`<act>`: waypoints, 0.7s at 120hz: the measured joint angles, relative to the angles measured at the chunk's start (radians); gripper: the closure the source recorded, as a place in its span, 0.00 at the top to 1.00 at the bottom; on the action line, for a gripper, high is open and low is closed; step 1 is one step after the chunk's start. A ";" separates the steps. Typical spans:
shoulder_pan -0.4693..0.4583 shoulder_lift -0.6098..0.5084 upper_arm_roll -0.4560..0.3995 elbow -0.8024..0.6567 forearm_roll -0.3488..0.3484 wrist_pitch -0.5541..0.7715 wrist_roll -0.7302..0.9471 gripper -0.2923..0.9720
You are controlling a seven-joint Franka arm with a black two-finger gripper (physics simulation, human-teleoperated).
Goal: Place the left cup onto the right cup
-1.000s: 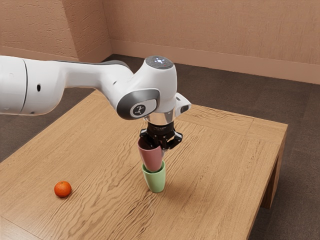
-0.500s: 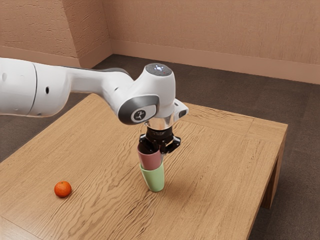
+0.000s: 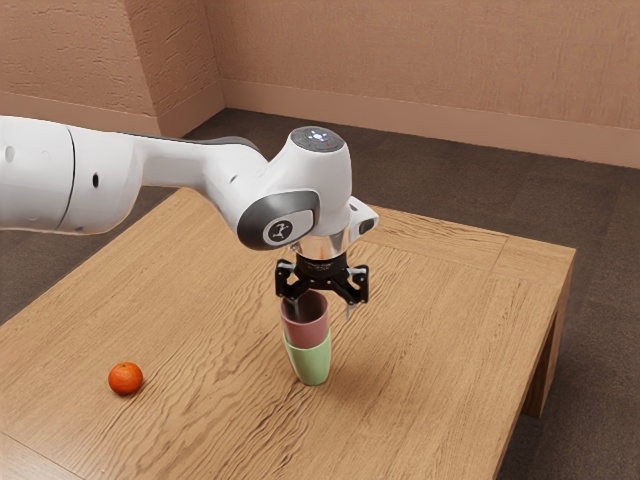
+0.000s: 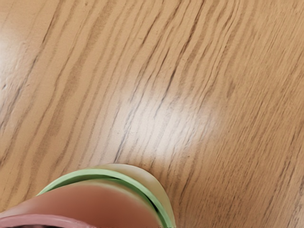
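A pink cup (image 3: 305,322) sits nested upright inside a green cup (image 3: 310,362) near the middle of the wooden table (image 3: 450,330). My gripper (image 3: 322,298) hangs just over the pink cup's rim, its fingers spread wide and apart from the cup wall, so it is open. In the wrist view the pink cup (image 4: 76,209) lies right under my hand with the green cup's rim (image 4: 137,183) curving around it.
A small orange (image 3: 125,378) rests on the table toward the exterior view's left, well away from the cups. The table's right edge and front corner (image 3: 545,380) drop to a dark floor.
The pink cup has sunk straight and deeper into the green cup. My fingers have spread apart and let go of it.
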 joint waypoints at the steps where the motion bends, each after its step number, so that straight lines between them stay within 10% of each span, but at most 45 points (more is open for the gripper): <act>1: 0.000 0.000 0.000 0.000 0.000 0.000 0.000 0.71; 52: -0.001 -0.168 0.004 0.018 -0.028 -0.041 0.010 0.76; 84: 0.024 -0.243 0.301 0.158 -0.121 -0.235 0.165 0.77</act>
